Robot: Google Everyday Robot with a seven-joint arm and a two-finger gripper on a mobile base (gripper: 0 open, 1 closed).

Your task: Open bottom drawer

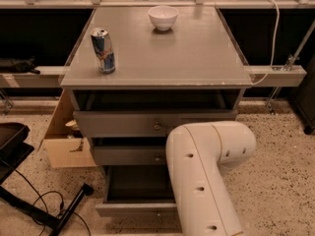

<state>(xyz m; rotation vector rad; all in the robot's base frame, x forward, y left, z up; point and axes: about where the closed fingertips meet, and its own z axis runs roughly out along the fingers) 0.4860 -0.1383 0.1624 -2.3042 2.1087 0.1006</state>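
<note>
At the foot of the grey table [197, 58], the bottom drawer [133, 209] stands pulled out toward the camera. Its plain grey front sits well forward of the two fronts above it, and its dark, shadowed inside [140, 183] is open to view. The right part of that front is covered by the robot's white arm [204, 181], whose bent elbow fills the lower right of the view, in front of the table's right side.

The end effector does not show: it lies somewhere behind or below that arm. It is clenched, but whether it is grasping anything cannot be told.

Above the open drawer, the middle drawer [123, 155] shows a small round knob [158, 157] just left of the arm. The top drawer [123, 123], the tallest front, carries its own knob [157, 127] and has a dark gap between it and the tabletop.

On the table, a blue and silver can [103, 50] stands upright near the front left corner. A white bowl [163, 17] sits near the far edge, well apart from the can.

Left of the table, a cardboard box [61, 149] rests on the speckled floor, and a black cable [29, 198] trails across the floor nearer the camera.
</note>
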